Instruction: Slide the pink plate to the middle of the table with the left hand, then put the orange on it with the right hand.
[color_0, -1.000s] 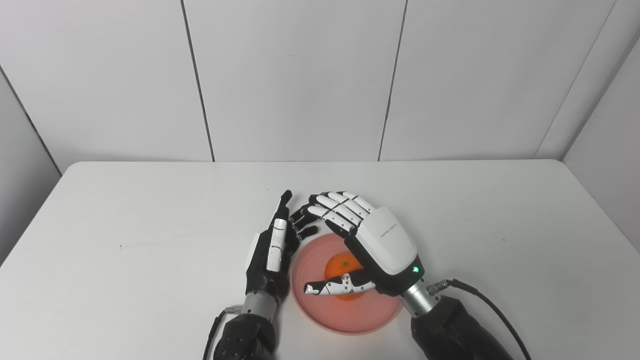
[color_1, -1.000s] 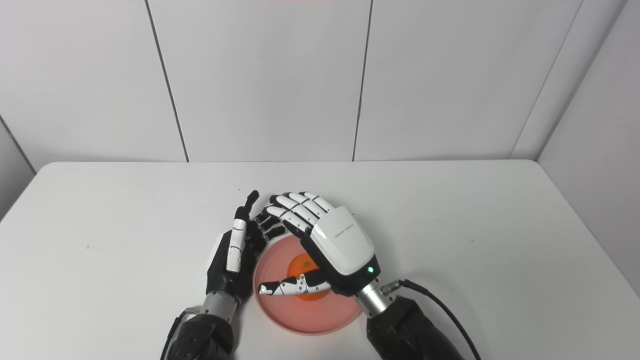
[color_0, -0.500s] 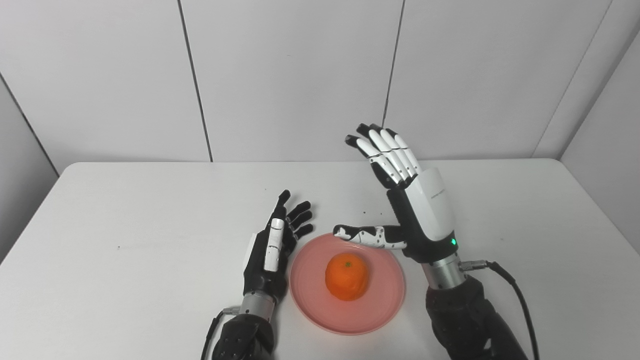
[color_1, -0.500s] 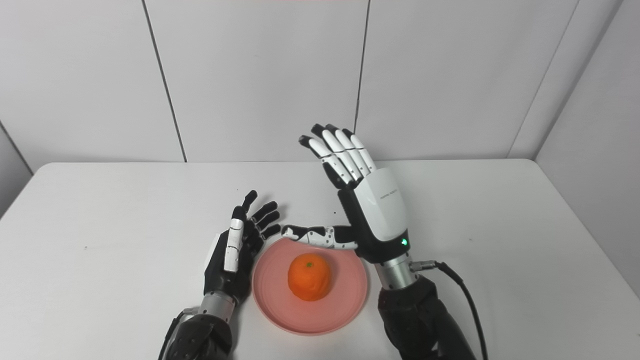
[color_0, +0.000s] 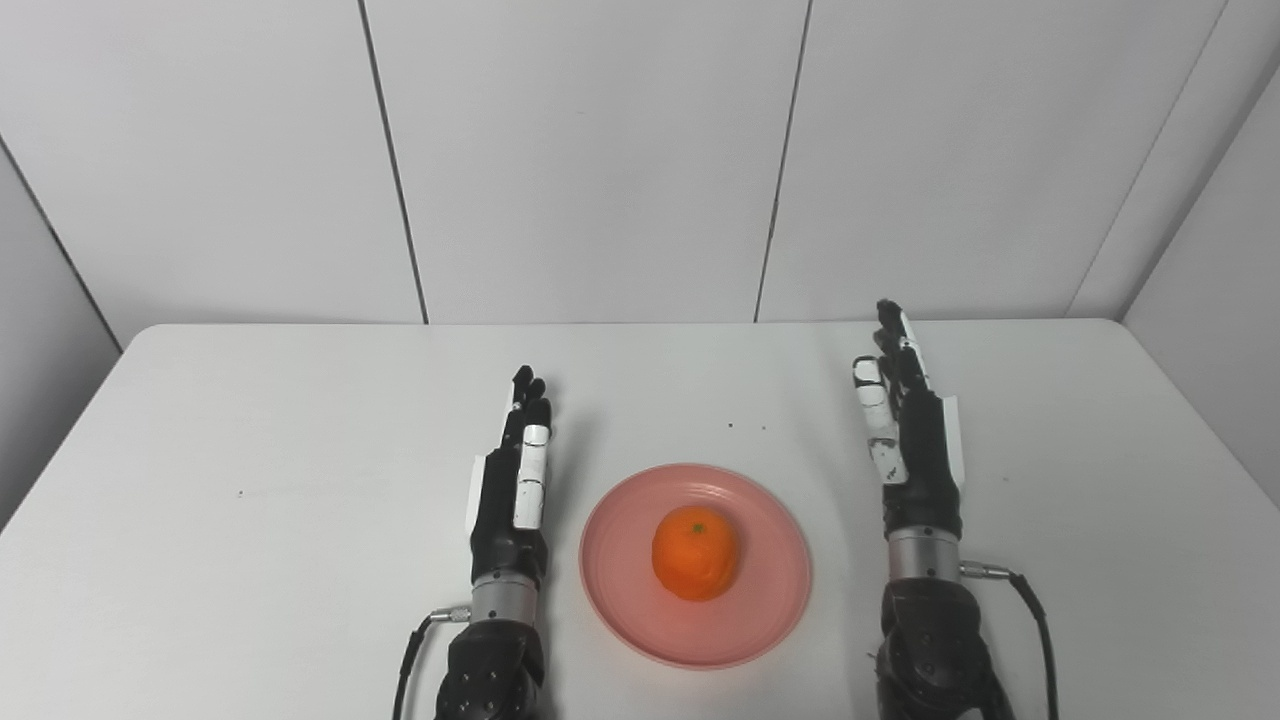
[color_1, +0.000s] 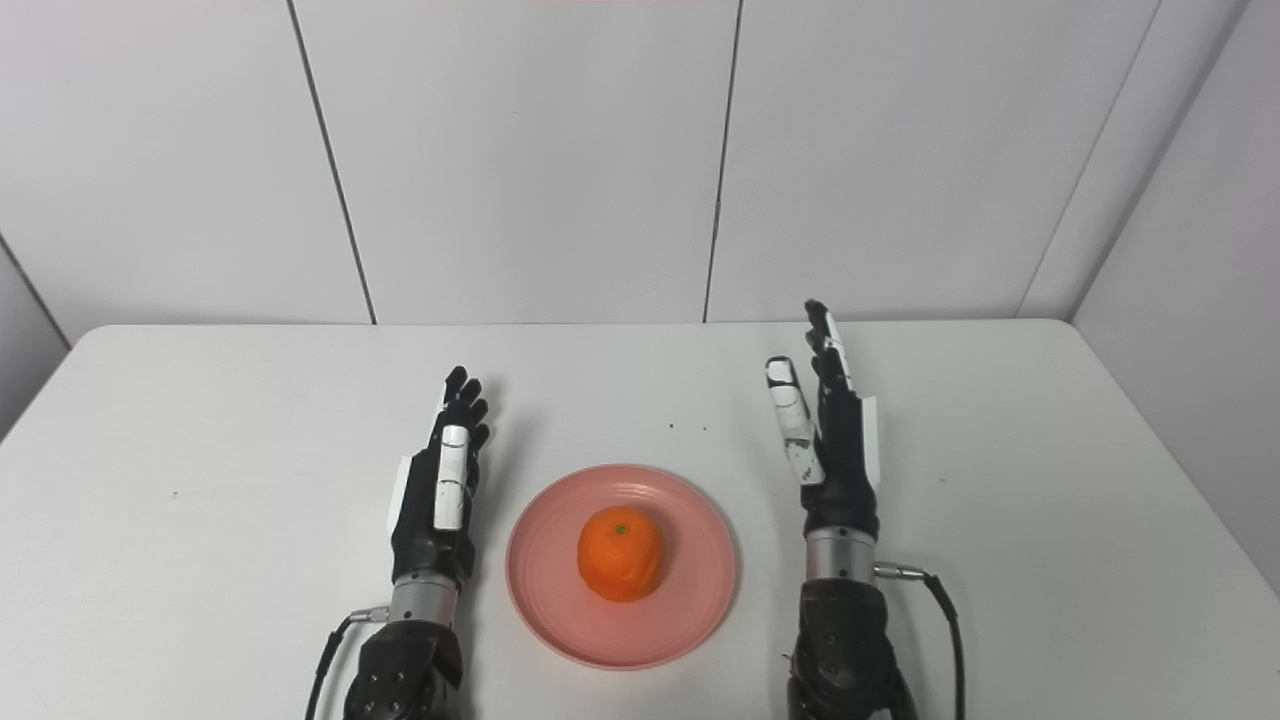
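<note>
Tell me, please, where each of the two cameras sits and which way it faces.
Left eye view: on the head, looking down and forward at the white table; both forearms show, left hand and right hand.
Right eye view: beside it, slightly rightward, same aim; the same arms show.
Shared: the orange on the pink plate between open hands.

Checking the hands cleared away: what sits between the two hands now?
The pink plate with the orange on it lies between the left hand and right hand, touching neither; both views show it.
</note>
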